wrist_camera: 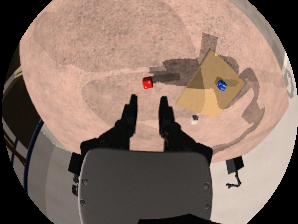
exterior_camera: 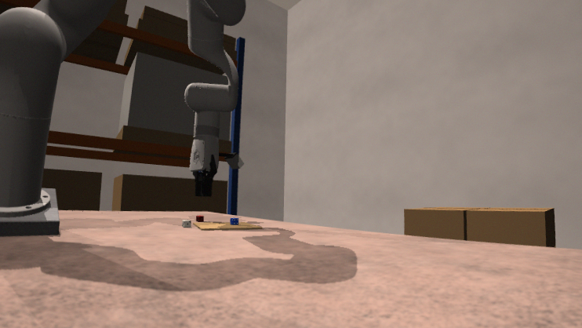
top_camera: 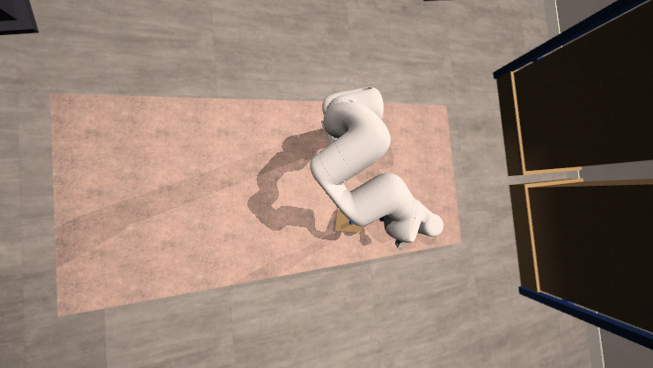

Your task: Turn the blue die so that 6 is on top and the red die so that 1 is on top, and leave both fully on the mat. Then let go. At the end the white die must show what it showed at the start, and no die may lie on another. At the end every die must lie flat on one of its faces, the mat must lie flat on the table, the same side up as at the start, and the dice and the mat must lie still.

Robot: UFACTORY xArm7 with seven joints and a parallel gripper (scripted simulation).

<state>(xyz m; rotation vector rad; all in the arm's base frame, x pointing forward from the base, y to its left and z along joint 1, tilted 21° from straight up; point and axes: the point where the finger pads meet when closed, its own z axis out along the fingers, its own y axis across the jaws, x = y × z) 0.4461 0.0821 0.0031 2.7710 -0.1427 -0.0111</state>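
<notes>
The yellow mat (top_camera: 343, 227) (exterior_camera: 212, 227) (wrist_camera: 211, 60) lies flat on the table. The blue die (top_camera: 351, 222) (exterior_camera: 234, 220) (wrist_camera: 221, 85) sits on it. The red die (exterior_camera: 199, 218) (wrist_camera: 147, 82) lies on the table, off the mat. The white die (exterior_camera: 186, 223) (wrist_camera: 194, 119) lies on the table beside the mat. Neither the red nor the white die shows in the top view, and the top numbers are too small to read. My gripper (exterior_camera: 203, 195) (wrist_camera: 148, 103) is partly open and empty. It hangs well above the table, with the red die ahead of the fingertips in the wrist view.
The pink table top (top_camera: 159, 205) (exterior_camera: 407, 285) (wrist_camera: 110, 45) carries the robot's base. The table's edge (top_camera: 388, 258) runs close by the gripper's side of the arm. Shelving with boxes (top_camera: 580, 119) (exterior_camera: 171, 195) and two more boxes (exterior_camera: 435, 224) stand beyond the table.
</notes>
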